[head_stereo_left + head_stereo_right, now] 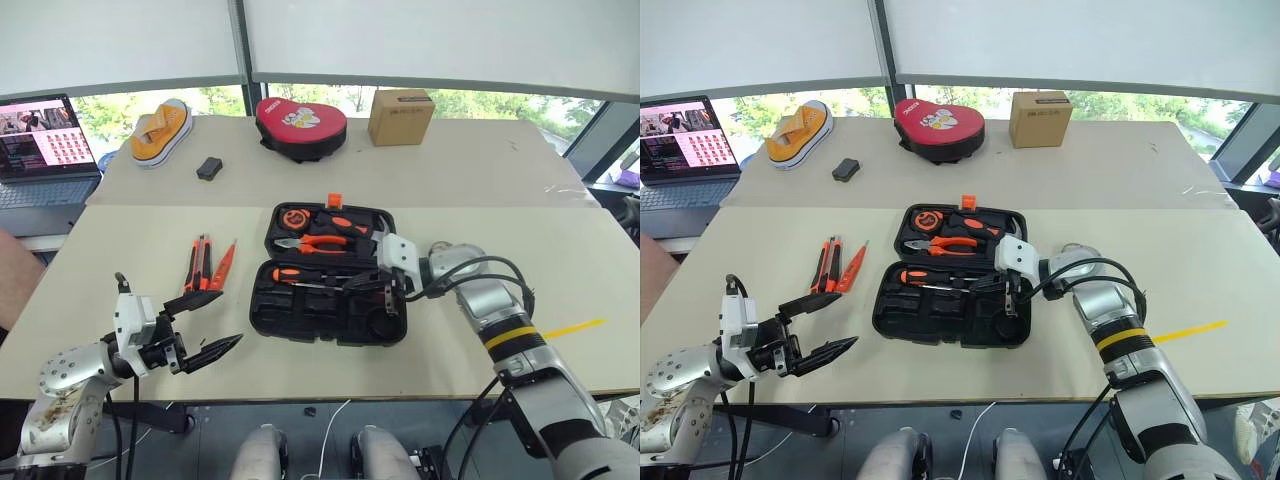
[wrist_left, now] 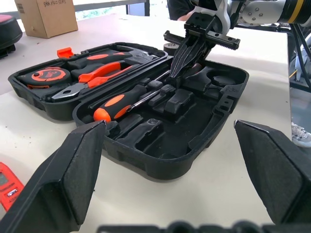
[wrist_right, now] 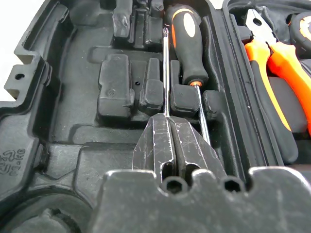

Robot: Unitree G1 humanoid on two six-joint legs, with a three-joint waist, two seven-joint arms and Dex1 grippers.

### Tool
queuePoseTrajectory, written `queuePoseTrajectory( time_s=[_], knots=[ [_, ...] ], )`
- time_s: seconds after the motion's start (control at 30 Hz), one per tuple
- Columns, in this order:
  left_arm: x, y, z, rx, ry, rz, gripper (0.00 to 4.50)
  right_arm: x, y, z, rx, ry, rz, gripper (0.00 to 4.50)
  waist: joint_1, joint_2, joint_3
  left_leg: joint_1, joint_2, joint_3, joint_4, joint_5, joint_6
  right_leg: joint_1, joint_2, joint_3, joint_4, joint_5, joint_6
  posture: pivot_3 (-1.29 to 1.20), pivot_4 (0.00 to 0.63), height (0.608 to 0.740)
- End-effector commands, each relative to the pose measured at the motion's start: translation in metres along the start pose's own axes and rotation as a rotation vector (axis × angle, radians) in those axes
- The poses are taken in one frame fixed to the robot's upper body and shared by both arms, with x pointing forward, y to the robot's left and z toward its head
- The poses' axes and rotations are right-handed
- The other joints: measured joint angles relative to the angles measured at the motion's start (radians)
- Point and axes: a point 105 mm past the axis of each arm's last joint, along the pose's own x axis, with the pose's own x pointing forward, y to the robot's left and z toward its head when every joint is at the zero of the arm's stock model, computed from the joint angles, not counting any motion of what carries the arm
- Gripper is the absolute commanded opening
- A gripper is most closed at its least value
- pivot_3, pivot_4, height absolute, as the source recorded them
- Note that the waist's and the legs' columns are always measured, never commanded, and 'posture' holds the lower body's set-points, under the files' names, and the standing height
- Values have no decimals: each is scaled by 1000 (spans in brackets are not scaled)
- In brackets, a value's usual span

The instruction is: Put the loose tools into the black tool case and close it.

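Two pale tables (image 1: 480,190) stand end to end before a row of windows, an open laptop (image 1: 40,150) at the far left. On the near table the black tool case (image 1: 330,275) lies open; its far half holds orange-handled pliers (image 1: 318,242) and an orange tape measure (image 2: 47,75) whose lettering is too small to read, and an orange latch (image 1: 334,200) stands at its far edge. In the near half one orange-and-black screwdriver (image 3: 184,43) lies in its slot, and a second thin shaft with a cross tip (image 3: 166,73) runs beside it straight up from the right gripper (image 3: 171,127) – its fingers are pressed together, and whether they pinch that shaft cannot be told. Left of the case three loose orange tools (image 1: 207,263) lie side by side on the table. The left gripper (image 1: 205,322) hangs near them over the table's near edge, jaws spread wide and empty. On the far table sit a red heart-shaped pouch (image 1: 300,127) with an unreadable badge, a cardboard box (image 1: 400,116) with illegible print, a small black box (image 1: 209,168) and an orange-and-white object (image 1: 161,132).
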Motion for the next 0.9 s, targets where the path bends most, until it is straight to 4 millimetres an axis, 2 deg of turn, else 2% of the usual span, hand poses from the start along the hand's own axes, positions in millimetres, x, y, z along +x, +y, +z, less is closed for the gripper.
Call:
queuePoseTrajectory(
  time_s=[0.03, 0.13, 0.2, 0.33, 0.4, 0.47, 0.5, 0.6, 0.67, 0.77, 0.83, 0.9],
  knots=[
    [-18, 11, 6, 21, 19, 101, 4500, 3, 6, -5, 55, 37, -12, 84, -3, 0, 0, 1, 0, 0, 0, 0, 0, 0, 0, 0, 0, 0, -1, 0, 150, 740],
    [-43, 22, 10, -19, 11, 247, 4500, -21, 1, 27, 46, -180, -89, 84, -3, 0, 0, 0, 2, 0, -1, 0, -1, -2, 0, 0, 1, -1, -2, 0, 150, 740],
    [-68, 26, 7, -42, 43, 358, 4500, -46, 7, 35, 49, -279, -120, 618, -1, 0, 1, -2, 2, 0, -2, -1, -1, -4, 0, -1, 1, -1, -3, 0, 150, 740],
    [-132, 38, -10, -141, 139, 670, 4500, -93, 19, 18, 86, -322, -263, 1824, 5, 0, 1, -4, 0, 0, -2, -2, -2, -3, -4, -2, -2, -1, -2, 0, 150, 740],
    [-158, 40, -18, -180, 200, 789, 4500, -111, 29, 12, 57, -346, -310, 2595, 5, -2, 1, -3, 0, 0, -2, -2, -1, -2, -5, -3, -4, -1, -2, 0, 150, 740],
    [-176, 37, -25, -218, 260, 851, 4500, -129, 40, 4, 17, -373, -362, 3222, 5, -3, 1, -3, 0, 0, -2, -2, -1, -2, -5, -3, -3, -1, -2, 0, 150, 740],
    [-179, 35, -26, -232, 278, 860, 4500, -136, 43, 1, 11, -382, -395, 3590, 5, -3, 1, -2, 0, 0, -2, -2, -1, -2, -5, -3, -3, -1, -2, 0, 150, 740],
    [-170, 35, -30, -283, 330, 840, 4500, -152, 50, -10, 57, -360, -452, 4437, 3, -3, 2, -2, 0, 1, -2, -2, -1, -2, -4, -2, -3, -1, -2, 0, 150, 740],
    [-154, 37, -25, -293, 330, 798, 4500, -158, 52, -12, 76, -381, -477, 4437, 5, -3, 2, -2, 0, 1, -2, -3, -2, -2, -5, -2, -3, -1, -2, 0, 150, 740],
    [-112, 38, -6, -343, 280, 638, 4500, -159, 51, -4, 31, -398, -504, 4437, 9, -4, 2, -1, 0, 0, -2, -4, -4, -2, -5, -2, -2, -1, -2, 0, 150, 740],
    [-87, 43, 1, -317, 339, 562, 4500, -156, 49, 5, 13, -413, -494, 4437, 12, -3, 2, -1, 0, 0, -2, -4, -4, -2, -5, -2, -2, -1, -2, 0, 150, 740],
    [-54, 53, 13, -306, 390, 518, 4500, -152, 47, 12, 0, -422, -473, 4437, 17, -2, 3, -1, 0, 0, -2, -3, -4, -2, -5, -1, -1, -1, -2, 0, 150, 740]
  ],
)
